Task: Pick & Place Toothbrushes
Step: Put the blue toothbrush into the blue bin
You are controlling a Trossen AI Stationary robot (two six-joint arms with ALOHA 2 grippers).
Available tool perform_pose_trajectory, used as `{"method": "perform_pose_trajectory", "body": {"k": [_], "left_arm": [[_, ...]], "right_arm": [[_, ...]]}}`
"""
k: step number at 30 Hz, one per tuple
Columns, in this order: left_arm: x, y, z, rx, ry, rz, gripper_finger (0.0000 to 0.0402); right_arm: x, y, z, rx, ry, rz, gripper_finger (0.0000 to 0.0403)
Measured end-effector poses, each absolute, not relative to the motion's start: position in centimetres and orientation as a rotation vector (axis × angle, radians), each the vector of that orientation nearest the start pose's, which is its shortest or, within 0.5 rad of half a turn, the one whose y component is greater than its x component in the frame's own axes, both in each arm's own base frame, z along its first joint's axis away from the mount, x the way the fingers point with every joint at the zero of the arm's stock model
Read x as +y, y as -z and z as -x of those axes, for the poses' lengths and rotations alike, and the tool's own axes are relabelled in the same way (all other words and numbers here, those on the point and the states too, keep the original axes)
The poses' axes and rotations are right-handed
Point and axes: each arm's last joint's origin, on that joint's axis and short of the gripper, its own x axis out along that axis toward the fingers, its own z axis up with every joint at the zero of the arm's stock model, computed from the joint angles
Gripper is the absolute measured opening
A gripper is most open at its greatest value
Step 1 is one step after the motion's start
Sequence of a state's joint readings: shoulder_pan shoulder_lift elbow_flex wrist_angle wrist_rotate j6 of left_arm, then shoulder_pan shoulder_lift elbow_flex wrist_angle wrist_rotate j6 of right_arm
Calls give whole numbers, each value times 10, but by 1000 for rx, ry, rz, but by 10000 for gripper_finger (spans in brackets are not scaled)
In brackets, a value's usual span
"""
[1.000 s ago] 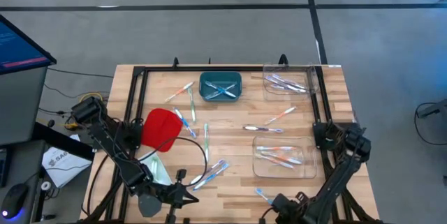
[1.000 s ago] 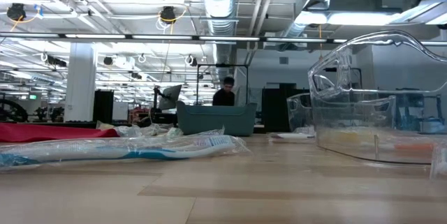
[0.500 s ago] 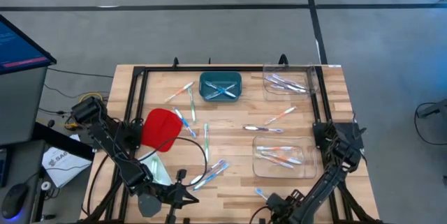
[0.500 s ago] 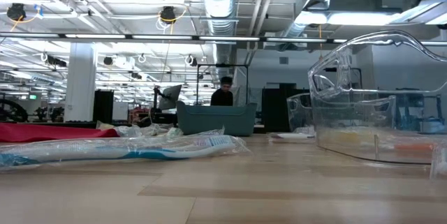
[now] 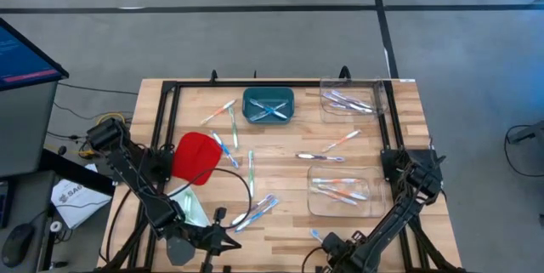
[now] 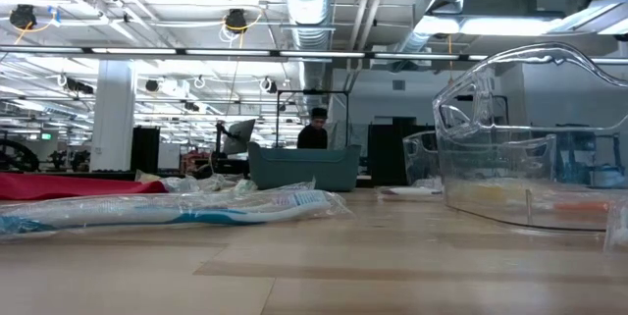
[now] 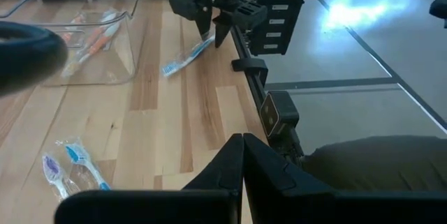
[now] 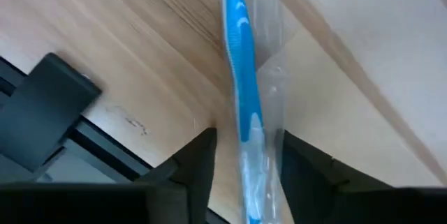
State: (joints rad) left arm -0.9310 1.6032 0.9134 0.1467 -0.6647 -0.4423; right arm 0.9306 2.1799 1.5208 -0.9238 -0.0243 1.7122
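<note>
1. Right claw (image 8: 241, 165) is sitting low at the tabletop's (image 5: 280, 150) near edge, fingers parted either side of a wrapped blue toothbrush (image 8: 239, 105), not clamped on it.
2. Left claw (image 7: 242, 155) is idling at the near-left edge, fingers pressed together, holding nothing.
3. Other toothbrushes are lying loose mid-tabletop, some in the teal bin (image 5: 269, 105) and two clear trays (image 5: 342, 191).
4. Red cloth (image 5: 195, 156) is lying on the left.

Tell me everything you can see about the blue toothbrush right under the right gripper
The blue toothbrush is a thin blue plastic stick sealed in a clear wrapper, lying flat on the wooden table near its front edge. The right gripper sits over it, its open fingers flanking the handle; whether they touch it is unclear. Its head end sticks out past the gripper.
</note>
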Motion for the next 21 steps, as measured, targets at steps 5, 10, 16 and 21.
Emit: {"method": "perform_pose_trajectory", "body": {"k": [5, 10, 16, 21], "left_arm": [[-257, -212, -214, 418, 174, 34, 2], [-257, -212, -214, 415, 175, 34, 2], [-257, -212, -213, 415, 176, 34, 2], [-259, -212, -211, 413, 191, 11, 2]], "right_arm": [[322, -120, -239, 1531, 634, -644, 93], [320, -120, -242, 1539, 637, -658, 16], [317, -122, -244, 1508, 637, -642, 15], [320, -137, -244, 1399, 610, -571, 10]]}}
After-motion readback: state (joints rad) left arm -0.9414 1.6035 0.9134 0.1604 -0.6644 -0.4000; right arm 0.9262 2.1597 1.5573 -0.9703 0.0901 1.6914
